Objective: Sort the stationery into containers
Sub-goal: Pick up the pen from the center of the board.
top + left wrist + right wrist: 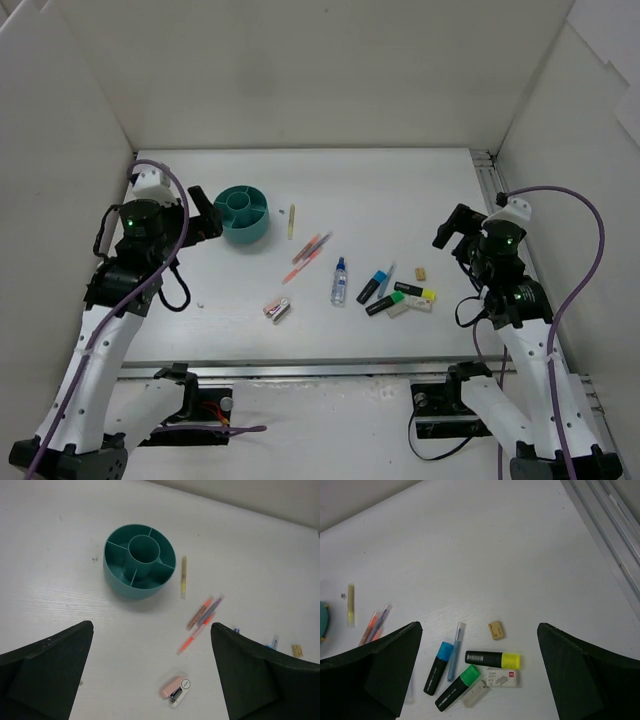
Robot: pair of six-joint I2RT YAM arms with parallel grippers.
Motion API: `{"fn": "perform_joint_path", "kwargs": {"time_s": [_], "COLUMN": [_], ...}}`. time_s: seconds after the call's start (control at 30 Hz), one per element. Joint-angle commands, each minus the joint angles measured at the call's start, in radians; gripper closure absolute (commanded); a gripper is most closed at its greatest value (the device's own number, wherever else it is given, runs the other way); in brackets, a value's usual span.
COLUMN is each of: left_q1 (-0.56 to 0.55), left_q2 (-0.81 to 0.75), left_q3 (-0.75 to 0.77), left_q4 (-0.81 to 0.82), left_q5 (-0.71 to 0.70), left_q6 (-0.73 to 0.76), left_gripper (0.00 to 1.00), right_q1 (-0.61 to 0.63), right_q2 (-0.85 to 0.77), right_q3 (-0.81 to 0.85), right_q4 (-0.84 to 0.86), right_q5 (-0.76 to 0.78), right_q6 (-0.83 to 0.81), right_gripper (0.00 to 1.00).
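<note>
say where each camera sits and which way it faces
Top external: above and behind the arms, looking down at the table; both arms show, left gripper and right gripper.
Left wrist: on the left arm, looking down at the teal tub; open fingers show.
Right wrist: on the right arm, looking down at the highlighters; open fingers likewise.
Shared: both wrist views catch the yellow pen.

Teal tub (139, 562); scattered pens (200, 622)

The tub (244, 213) is plain teal on the white table (400, 190), with a pale yellow pen (291, 221) and an orange pen (192, 639) to its right. Farther right are a black blue-capped highlighter (438, 667), green-capped highlighter (455, 687) and yellow-capped highlighter (492, 659), a tan eraser (495, 629) and a white eraser (502, 677). The bottle (339, 283) is clear with a blue cap.
</note>
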Motion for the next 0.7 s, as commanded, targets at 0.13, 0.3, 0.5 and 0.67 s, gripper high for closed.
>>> {"fn": "perform_joint_path", "kwargs": {"time_s": [0.13, 0.3, 0.5, 0.67], "left_q1": [-0.086, -0.172, -0.253, -0.310], "left_q2": [0.107, 0.199, 0.377, 0.600], "left_q3": [0.000, 0.023, 0.067, 0.188], "left_q4": [0.077, 0.089, 0.147, 0.129], "left_q5": [0.070, 0.054, 0.031, -0.025], "left_q6": [0.067, 0.073, 0.070, 0.079], "left_gripper": [0.01, 0.01, 0.01, 0.00], "right_q1": [0.000, 0.000, 0.002, 0.002], "right_q2": [0.021, 0.090, 0.130, 0.122], "right_q3": [0.040, 0.058, 0.059, 0.049], "right_q4": [0.048, 0.054, 0.054, 0.053], "right_q5": [-0.048, -0.093, -0.111, -0.085], "right_q6": [-0.039, -0.051, -0.054, -0.061], "right_gripper": [0.02, 0.02, 0.02, 0.02]}}
